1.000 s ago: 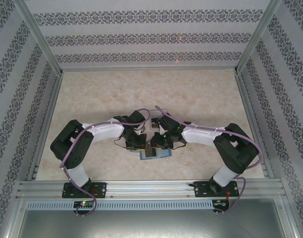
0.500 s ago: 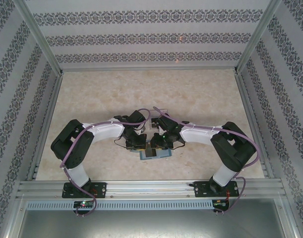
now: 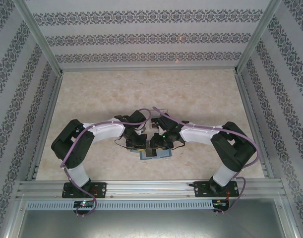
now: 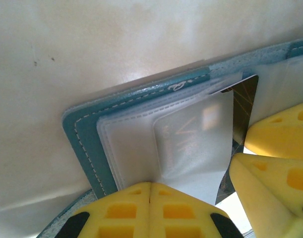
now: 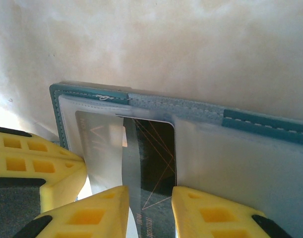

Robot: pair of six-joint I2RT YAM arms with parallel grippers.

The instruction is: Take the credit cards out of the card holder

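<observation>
The teal card holder [image 3: 156,154] lies open on the table between both arms, its stitched cover [image 4: 82,134] and clear inner pockets facing up. My left gripper [image 4: 150,191] is shut, pinching a clear pocket leaf [image 4: 191,144] at its near edge. A dark credit card [image 5: 158,148] with thin orange lines sticks partly out of a pocket; its corner [image 4: 243,104] also peeks past the leaf. My right gripper [image 5: 149,203] is open, its yellow fingers [image 5: 211,213] standing either side of that card. A grey card [image 5: 99,144] sits inside the clear pocket to the left.
Marble-patterned tabletop [image 3: 141,94] stretches behind the arms, walled by patterned panels. A clear plastic tray [image 3: 162,110] shows partly behind the wrists. The two grippers [image 3: 150,144] are crowded together over the wallet, the left fingers [image 5: 37,168] right beside my right ones.
The right arm's elbow has shifted a little left toward the wallet. The left arm has held still with its grip unchanged.
</observation>
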